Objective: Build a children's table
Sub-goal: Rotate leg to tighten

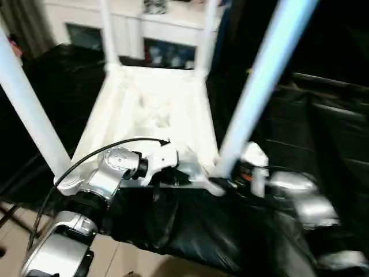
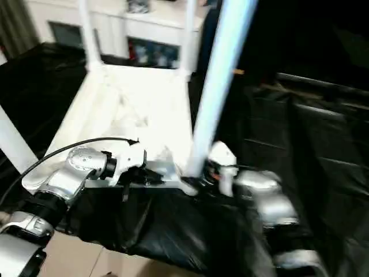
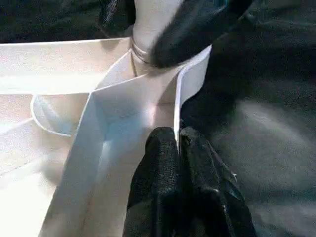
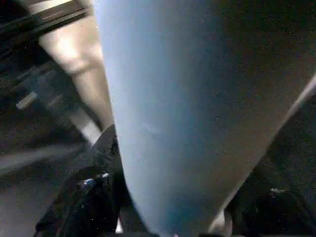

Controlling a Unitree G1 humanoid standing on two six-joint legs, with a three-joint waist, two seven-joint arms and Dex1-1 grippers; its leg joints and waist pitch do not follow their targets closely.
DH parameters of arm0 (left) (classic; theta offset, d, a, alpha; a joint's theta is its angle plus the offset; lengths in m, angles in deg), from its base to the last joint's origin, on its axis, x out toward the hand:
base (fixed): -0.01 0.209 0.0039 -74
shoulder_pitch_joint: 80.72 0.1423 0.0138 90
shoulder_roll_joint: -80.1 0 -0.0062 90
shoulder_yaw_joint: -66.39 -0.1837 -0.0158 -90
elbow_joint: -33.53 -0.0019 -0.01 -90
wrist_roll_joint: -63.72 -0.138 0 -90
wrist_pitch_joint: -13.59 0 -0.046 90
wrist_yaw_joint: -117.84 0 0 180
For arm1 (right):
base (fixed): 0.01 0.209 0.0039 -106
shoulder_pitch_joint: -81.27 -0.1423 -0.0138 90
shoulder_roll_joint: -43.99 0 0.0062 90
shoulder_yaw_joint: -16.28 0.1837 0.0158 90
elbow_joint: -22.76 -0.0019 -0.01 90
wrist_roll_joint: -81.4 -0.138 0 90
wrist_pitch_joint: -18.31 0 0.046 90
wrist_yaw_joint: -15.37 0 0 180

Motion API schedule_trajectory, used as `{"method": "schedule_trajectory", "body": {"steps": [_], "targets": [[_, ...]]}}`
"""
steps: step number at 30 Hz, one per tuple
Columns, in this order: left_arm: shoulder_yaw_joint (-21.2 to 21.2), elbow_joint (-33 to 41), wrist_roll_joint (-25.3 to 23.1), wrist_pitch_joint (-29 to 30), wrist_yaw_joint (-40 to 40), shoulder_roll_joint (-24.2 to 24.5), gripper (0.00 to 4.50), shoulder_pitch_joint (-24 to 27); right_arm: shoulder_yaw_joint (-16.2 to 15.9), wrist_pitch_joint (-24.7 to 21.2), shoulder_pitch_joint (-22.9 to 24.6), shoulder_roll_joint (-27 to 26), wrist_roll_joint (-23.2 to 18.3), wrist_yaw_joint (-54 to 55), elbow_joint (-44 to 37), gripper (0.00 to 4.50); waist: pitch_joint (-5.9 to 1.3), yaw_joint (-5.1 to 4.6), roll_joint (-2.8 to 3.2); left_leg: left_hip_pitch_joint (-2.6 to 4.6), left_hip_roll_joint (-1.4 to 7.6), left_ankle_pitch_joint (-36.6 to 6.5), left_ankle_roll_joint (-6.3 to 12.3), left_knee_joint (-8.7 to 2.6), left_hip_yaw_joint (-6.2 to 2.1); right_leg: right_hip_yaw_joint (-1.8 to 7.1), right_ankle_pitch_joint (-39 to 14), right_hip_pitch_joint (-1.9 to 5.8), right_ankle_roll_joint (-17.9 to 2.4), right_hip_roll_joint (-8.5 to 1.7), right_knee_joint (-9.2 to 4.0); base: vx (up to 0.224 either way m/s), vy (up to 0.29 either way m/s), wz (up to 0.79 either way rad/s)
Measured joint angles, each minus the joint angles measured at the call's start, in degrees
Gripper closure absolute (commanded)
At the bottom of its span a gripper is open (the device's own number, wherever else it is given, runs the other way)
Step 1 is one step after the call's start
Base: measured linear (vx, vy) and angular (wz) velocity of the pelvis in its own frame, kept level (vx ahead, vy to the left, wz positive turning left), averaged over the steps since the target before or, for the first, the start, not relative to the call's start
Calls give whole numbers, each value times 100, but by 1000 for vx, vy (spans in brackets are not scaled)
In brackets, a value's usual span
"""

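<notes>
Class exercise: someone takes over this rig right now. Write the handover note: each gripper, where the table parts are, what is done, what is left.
Left gripper: shut on the near rim of the tabletop, steadying it.
Right gripper: astride the base of the near right leg; grip not confirmed.
Tabletop lies upside down on a black cover. Four legs stand in the corner sockets.
Done: all legs placed.
Left: check the near right leg is seated, then probably turn the table upright.
</notes>
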Motion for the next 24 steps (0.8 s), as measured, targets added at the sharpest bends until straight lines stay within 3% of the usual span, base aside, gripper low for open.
{"method": "schedule_trajectory", "body": {"steps": [5, 8, 9, 17, 20, 21, 24], "targets": [[61, -43, -219, 449, -1065, -556, 450, -26, 383, -91, -417, -562, 184, 1763, 525, 212, -7, -156, 11, -1, -5, 0, 1, 12, -17, -15, 0, 0, 0, 0, -41, -12, 4, -2], [61, -32, -283, 619, -1385, -733, 450, -31, 446, -76, -560, -680, 273, 2268, 724, 212, -16, -190, 22, -2, -6, -1, 1, 22, -17, -13, 0, 2, 0, 0, -41, 0, 0, 0], [61, -14, -291, 643, -1408, -745, 450, -29, 465, -1, -569, -716, 301, 2347, 772, 193, -18, -191, 25, -1, -6, -1, 1, 21, -18, -14, 0, -1, 1, 0, -41, 0, 0, 0], [39, 185, -338, 703, -1382, -743, 450, 44, 499, 88, -494, -655, 238, 1965, 690, 123, -22, -201, 33, -5, -6, -1, 1, 17, -18, -10, 1, -2, -1, 1, -40, 0, 0, 0], [-29, 273, -336, 671, -1260, -730, 450, 62, 475, 24, -256, -423, 119, 1411, 340, 108, -21, -144, 37, -6, -5, -1, 1, 6, -17, -10, 5, -5, -3, 2, -36, 0, 0, 0], [-41, 299, -335, 653, -1214, -716, 450, 70, 451, -20, -190, -347, 96, 1272, 199, 84, -23, -137, 47, -7, -5, -2, 0, 3, -17, -9, 8, -7, -4, 2, -34, 0, 0, 0], [-101, 463, -282, 578, -1010, -687, 450, 148, 206, -80, 258, 225, 45, 528, -473, 60, -31, -32, 81, -7, -4, -3, -1, -31, -14, -6, 26, -6, -29, 4, -33, 43, -11, 7]]}}
